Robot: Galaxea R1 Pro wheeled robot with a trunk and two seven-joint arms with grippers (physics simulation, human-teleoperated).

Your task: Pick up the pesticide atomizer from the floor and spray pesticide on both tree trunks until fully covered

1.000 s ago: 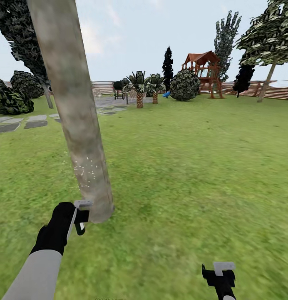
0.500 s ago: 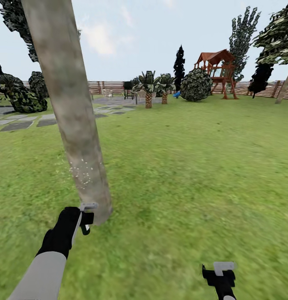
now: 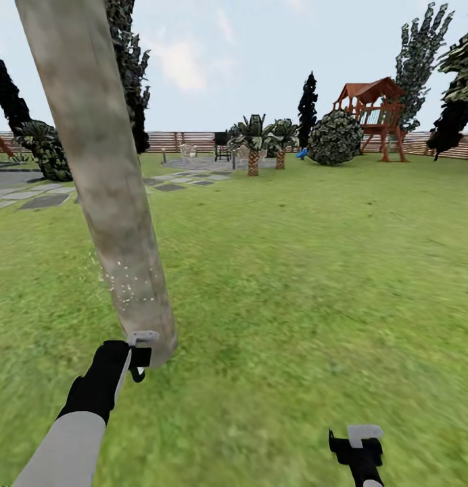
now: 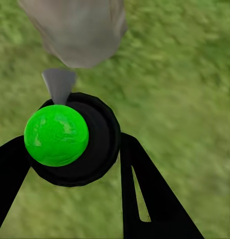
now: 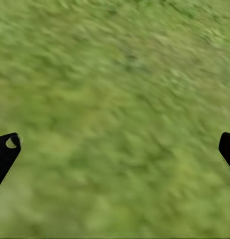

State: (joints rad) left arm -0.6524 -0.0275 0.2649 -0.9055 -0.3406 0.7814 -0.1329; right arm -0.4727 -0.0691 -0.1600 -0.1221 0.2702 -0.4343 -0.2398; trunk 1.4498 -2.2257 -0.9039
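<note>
- Because the spray must coat bark, the left gripper [image 3: 141, 357], clamped on the pesticide atomizer [image 4: 72, 139], aims it beside the tree trunk [image 3: 105, 182], where pesticide [image 3: 129, 284] specks show.
- The right gripper [image 3: 359, 443] hangs spread over grass, unneeded.

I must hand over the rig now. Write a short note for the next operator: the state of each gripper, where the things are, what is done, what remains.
Left gripper: shut on the pesticide atomizer, held low beside the base of the near tree trunk, its nozzle pointing at the trunk.
Right gripper: open and empty, hanging over the grass.
Pesticide: a patch of whitish specks on the lower trunk, just above the left gripper.
Done: atomizer picked up; spraying of this trunk begun.
Left: the trunk above the patch looks bare, so coverage seems far from full. The second tree is not yet treated, as far as these views tell.
</note>
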